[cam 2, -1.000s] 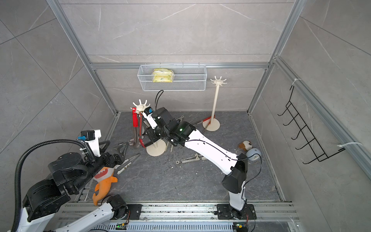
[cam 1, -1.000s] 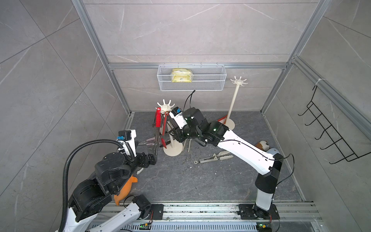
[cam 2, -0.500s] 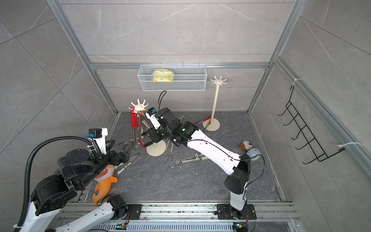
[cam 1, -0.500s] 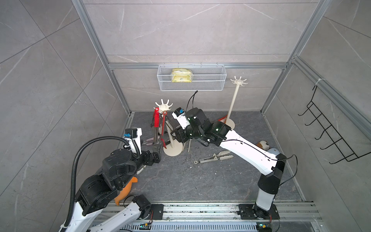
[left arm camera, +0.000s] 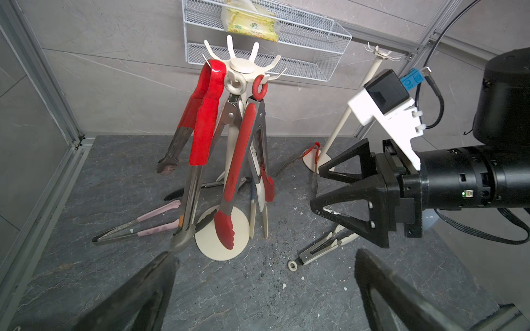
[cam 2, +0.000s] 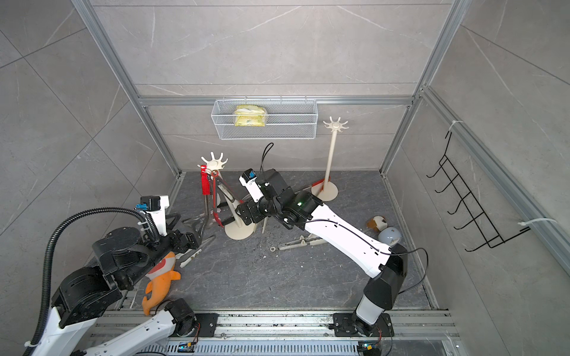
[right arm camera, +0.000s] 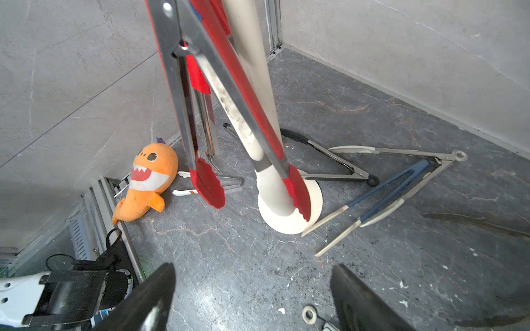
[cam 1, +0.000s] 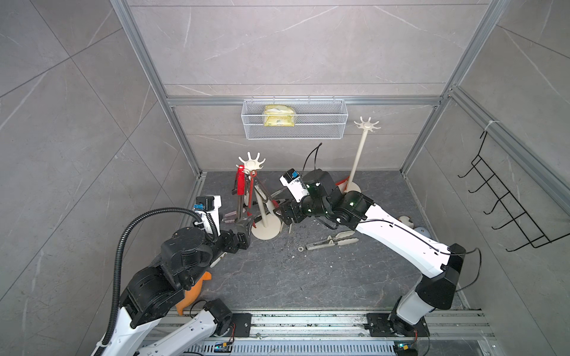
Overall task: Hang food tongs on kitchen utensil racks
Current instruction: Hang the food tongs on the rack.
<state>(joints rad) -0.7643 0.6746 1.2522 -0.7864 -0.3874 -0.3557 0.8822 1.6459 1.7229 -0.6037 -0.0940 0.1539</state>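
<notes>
Right gripper (left arm camera: pixel 315 187): sprung from half-closed to wide apart within the last second. Now empty, with its fingers just clear of the hanging tongs, at 2 o'clock of the rack base in a top view.
Left gripper (cam 1: pixel 245 229): fingers spread wide as before, nothing between them. Edged in toward the rack, now at 9 o'clock of its base.
Meaning for the task: reads as a finished release. The red-ringed tongs (left arm camera: pixel 242 143) hang unaided from the near rack (left arm camera: pixel 242 65), so probably one more pair is hung and the arm is free for the next.
Still to hang, by the look of it: pink-tipped tongs (left arm camera: pixel 159 211) on the floor at 9 o'clock of the base, cream tongs (cam 1: pixel 344 240) at 4 o'clock. Blue-grey tongs (right arm camera: pixel 401 177) and black-tipped tongs (right arm camera: pixel 295 137) lie close by the base.
Far rack (cam 1: pixel 357 157): at 2 o'clock of the near one, well apart, hooks bare.
Look of the red-ringed tongs: long slim steel V with a red grip strip down one arm and red scalloped tips. Red end ring caught on a hook at the crown. Arms splayed to either side of the pole, one tip over the cream base.
Neighbours on the rack: red-sleeved tongs (left arm camera: pixel 205 120) draped beside it, plus a cream-ringed pair on the next hook.
</notes>
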